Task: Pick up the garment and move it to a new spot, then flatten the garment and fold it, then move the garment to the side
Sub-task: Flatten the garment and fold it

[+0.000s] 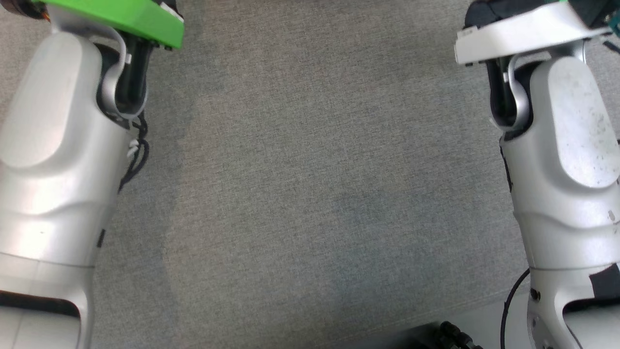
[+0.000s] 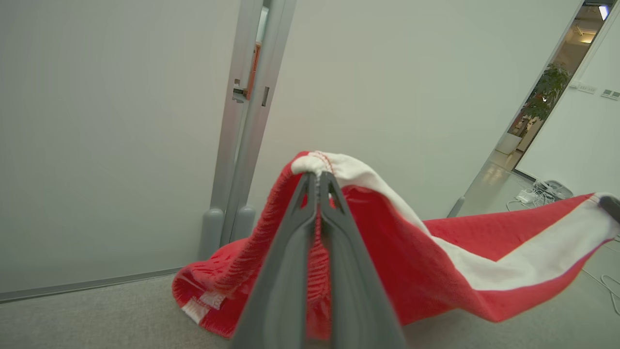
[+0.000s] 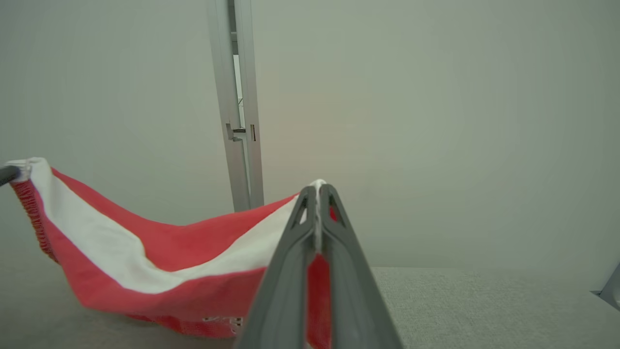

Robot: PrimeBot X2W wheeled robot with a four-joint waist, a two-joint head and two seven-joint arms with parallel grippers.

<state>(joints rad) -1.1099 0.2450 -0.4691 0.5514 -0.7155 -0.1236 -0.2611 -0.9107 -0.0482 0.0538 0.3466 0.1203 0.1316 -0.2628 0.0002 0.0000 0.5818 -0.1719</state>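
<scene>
Garment (image 2: pixel 411 271) (red with a white band) hangs stretched between the left hand (image 2: pixel 318 175) and right hand (image 3: pixel 318 187), both clamped on its top edge, so pick-up looks done; placing, flattening and folding remain.

My head camera: steep downward look, close, onto grey fabric surface (image 1: pixel 310 194) between left forearm (image 1: pixel 53 169) and right forearm (image 1: pixel 566 169). My left wrist camera: low, sights along left gripper (image 2: pixel 318 177) toward wall (image 2: pixel 387 72) and door frame (image 2: pixel 247 121). My right wrist camera: low too, along right gripper (image 3: pixel 318 189), same wall, same frame. Both wrist views share garment (image 2: pixel 484 252) slung between; each catches other gripper's tip at edge.
</scene>
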